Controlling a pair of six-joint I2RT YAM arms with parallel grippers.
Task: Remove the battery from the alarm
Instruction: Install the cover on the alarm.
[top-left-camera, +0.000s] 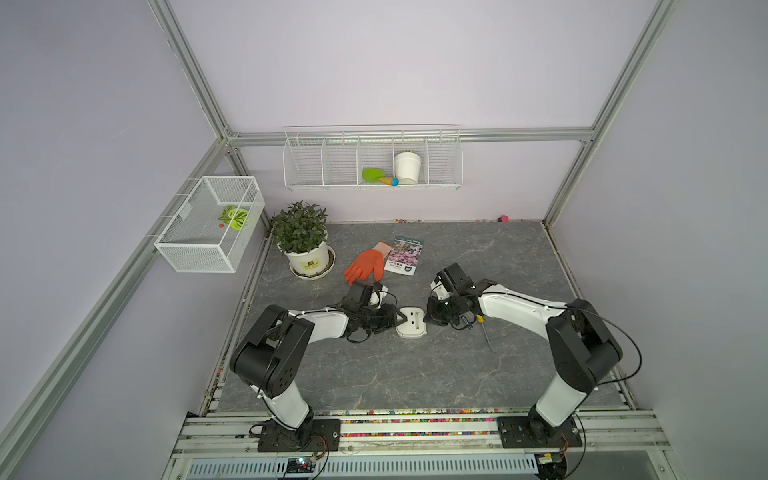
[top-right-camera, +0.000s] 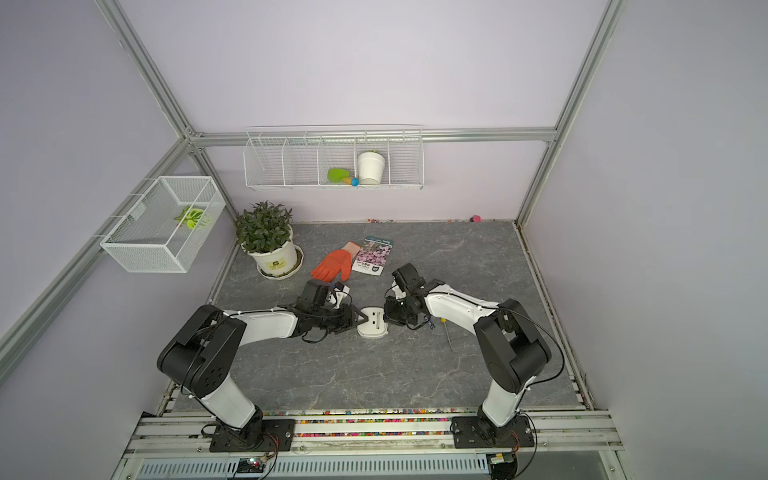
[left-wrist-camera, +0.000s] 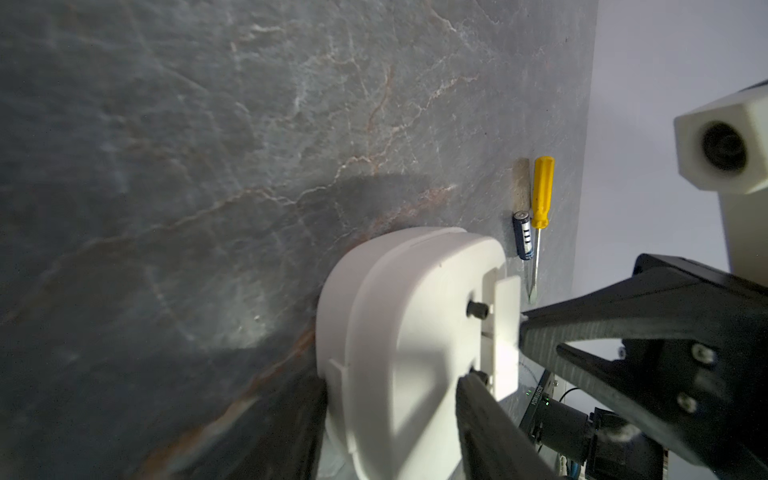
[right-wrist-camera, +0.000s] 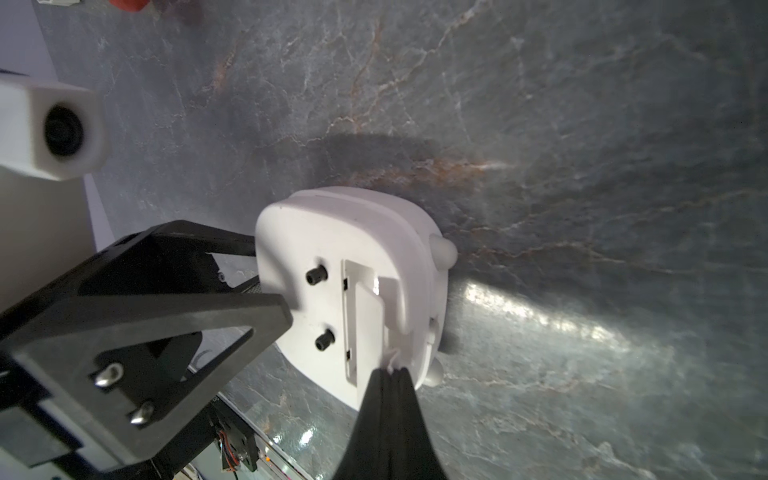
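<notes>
Battery already out, cover going back on the alarm

The battery (left-wrist-camera: 523, 235) lies on the tabletop well to the right of the alarm (top-left-camera: 411, 322), next to the yellow screwdriver (left-wrist-camera: 542, 192). The left gripper (top-left-camera: 398, 321) reaches in low from the alarm's side, grasping the body with jaws half spread. The right gripper (right-wrist-camera: 388, 374), nearly closed, pinches the edge of the cover (right-wrist-camera: 365, 328) half seated over the slot; next likely a gentle push to seat it

Top views: even, soft, slightly hazy light, wide-angle bending at edges. Wrist views: dimmer, glare streaks on table (right-wrist-camera: 540, 320), close pincer (right-wrist-camera: 390, 419) blurred.
</notes>
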